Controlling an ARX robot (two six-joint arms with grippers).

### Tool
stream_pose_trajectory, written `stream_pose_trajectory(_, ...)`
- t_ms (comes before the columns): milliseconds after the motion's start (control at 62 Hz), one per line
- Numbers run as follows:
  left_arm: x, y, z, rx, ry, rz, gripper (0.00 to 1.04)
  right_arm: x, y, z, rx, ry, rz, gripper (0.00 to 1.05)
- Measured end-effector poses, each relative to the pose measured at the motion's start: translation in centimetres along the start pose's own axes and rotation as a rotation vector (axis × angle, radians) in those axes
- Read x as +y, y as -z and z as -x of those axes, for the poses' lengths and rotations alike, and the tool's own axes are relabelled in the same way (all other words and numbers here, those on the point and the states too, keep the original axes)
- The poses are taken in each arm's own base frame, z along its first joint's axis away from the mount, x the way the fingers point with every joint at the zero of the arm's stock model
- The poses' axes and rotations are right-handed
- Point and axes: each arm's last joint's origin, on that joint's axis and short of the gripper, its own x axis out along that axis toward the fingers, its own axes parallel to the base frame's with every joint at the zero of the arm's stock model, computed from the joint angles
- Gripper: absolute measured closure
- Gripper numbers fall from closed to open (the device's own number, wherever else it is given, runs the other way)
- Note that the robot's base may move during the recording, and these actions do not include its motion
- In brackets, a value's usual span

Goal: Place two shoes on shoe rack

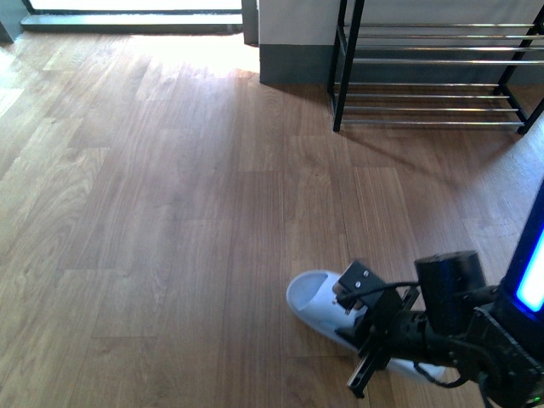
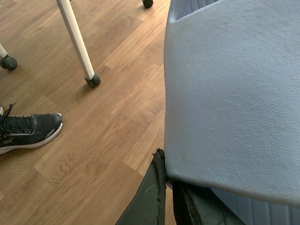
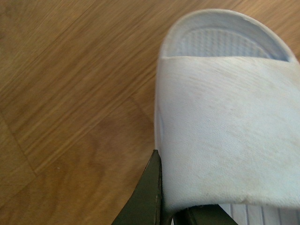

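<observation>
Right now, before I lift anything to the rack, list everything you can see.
Floor: one, brown wood planks, throughout.
Rack: one, black frame with chrome rods, far right by the wall.
Floor slide: one, pale blue, on the floor, near right.
Held slide: one, pale blue, left wrist view, raised off the floor.
Sneaker: one, black with white sole, on the floor, left wrist view.
Leg: one, white with black foot, left wrist view.
Casters: two, black, near the leg.
Left gripper: black, shut on the held slide's strap.
Right gripper: black, shut on the floor slide's strap.
</observation>
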Motion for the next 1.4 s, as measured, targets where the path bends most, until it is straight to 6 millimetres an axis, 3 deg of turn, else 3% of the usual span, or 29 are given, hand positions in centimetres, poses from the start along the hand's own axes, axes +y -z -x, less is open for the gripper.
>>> stream_pose_trajectory(97,0.0,0.0,0.0,0.000,0.000,0.000,1.03,-0.2,-3.3,3.1,-0.091,0.106,0.073,1.03)
stream_pose_trajectory(226,0.0,0.0,0.0,0.000,0.000,0.000,1.03,0.6,-9.0,10.2,-0.271,0.323,0.177,1.03)
stream_pose_trajectory(403,0.0,0.0,0.0,0.000,0.000,0.000,1.03,2.8,-11.2,17.1,-0.449,0.460,0.195,1.03)
stream_pose_trajectory(451,0.0,0.0,0.0,0.000,0.000,0.000,1.03,3.2,-11.4,18.0,-0.481,0.473,0.199,1.03)
stream_pose_trajectory(1402,0.0,0.0,0.0,-0.002,0.000,0.001,1.03,3.6,-11.2,18.4,-0.487,0.468,0.204,1.03)
